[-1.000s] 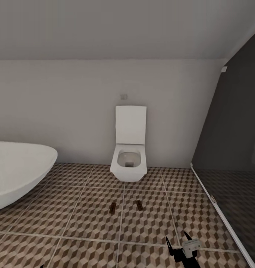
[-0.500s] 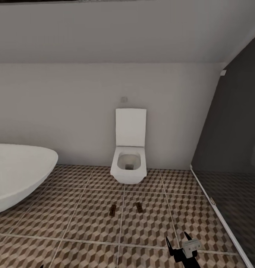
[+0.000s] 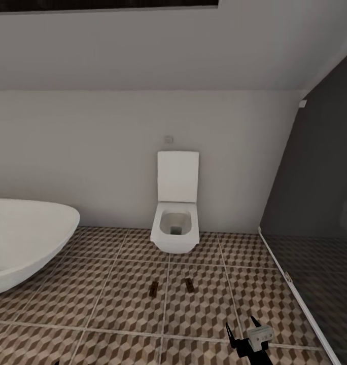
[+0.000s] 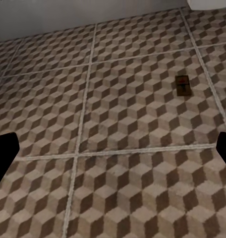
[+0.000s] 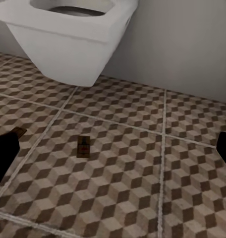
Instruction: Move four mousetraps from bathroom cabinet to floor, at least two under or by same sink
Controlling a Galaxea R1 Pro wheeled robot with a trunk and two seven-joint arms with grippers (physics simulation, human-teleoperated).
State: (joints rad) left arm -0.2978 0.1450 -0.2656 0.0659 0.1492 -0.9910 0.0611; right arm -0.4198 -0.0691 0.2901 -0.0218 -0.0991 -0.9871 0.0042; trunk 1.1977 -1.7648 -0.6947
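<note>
- Looking across the bathroom floor, the head camera is showing two mousetraps lying flat on the cube-pattern tiles in front of the toilet.
- The left mousetrap is sitting at about 7 o'clock from the toilet bowl, and the right mousetrap at about 5 o'clock, near each other with a grout line running between them.
- Neither trap is lying by a sink; a judgement: neither is probably needing a move beside the basin.
- The bathtub is bulging in at 9 o'clock.
- The right gripper is hanging released at 5 o'clock, jaws spread, grasping nothing.
- The left gripper is likewise gaping wide and holding nothing, its dark fingers framing bare tiles.
</note>
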